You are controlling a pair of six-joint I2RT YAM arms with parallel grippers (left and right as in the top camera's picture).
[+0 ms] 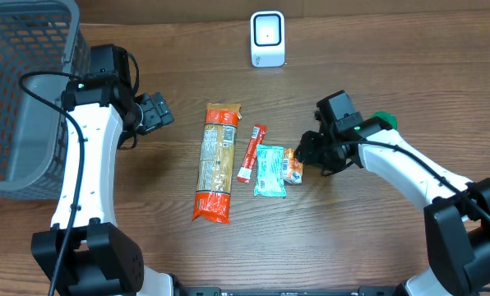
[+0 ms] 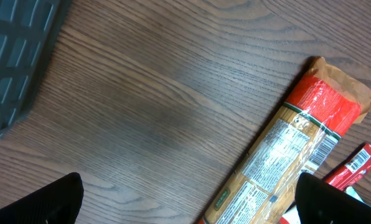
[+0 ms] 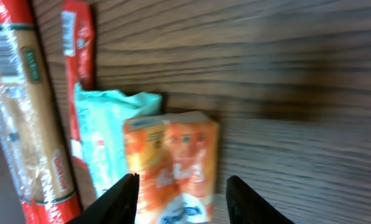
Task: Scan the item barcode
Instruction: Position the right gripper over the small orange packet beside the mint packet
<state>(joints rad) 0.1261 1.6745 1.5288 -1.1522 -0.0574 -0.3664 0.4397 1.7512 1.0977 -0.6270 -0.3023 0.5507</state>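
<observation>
Several packets lie in a row at the middle of the table: a long pasta packet [image 1: 216, 162], a red stick sachet [image 1: 251, 153], a teal packet [image 1: 270, 171] and a small orange packet [image 1: 292, 166]. A white barcode scanner [image 1: 267, 39] stands at the back. My right gripper [image 1: 309, 156] is low at the orange packet [image 3: 173, 155], which lies flat between its open fingers [image 3: 180, 196], with a gap on the right side. My left gripper [image 1: 156, 113] hovers wide open and empty [image 2: 188, 202] left of the pasta packet [image 2: 285, 155]. The pasta packet's barcode [image 2: 325, 149] faces up.
A grey plastic basket [image 1: 23, 90] fills the far left corner, close behind the left arm. The teal packet [image 3: 104, 137] touches the orange packet's left edge, with the red sachet [image 3: 76, 43] and pasta packet [image 3: 23, 106] beyond it.
</observation>
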